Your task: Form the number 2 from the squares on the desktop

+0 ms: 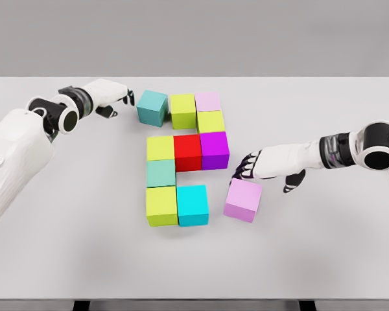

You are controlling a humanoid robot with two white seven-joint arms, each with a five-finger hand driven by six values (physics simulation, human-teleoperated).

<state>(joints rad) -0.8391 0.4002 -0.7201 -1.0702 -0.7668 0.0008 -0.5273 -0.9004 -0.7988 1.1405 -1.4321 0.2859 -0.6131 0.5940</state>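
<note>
We see eleven coloured squares on the white counter, most of them packed together near its middle. Along the top run a teal square, a lime square and a pale pink square; the teal one sits slightly askew with a thin gap to the lime. Below the pink lies a yellow-green square, then a row of yellow-green, red and purple. Under that row's left end come a muted teal square, and at the bottom a lime-yellow square touching a cyan square. A lilac square lies apart, turned at an angle, just right of the cyan one. Our right hand reaches in from the right, forearm nearly level, its dark-tipped fingers curled downward just above the lilac square's upper left corner, holding nothing; the thumb hangs to the right. Our left hand stretches across the far left, fingers loosely extended toward the teal square's left face, just short of touching it.
</note>
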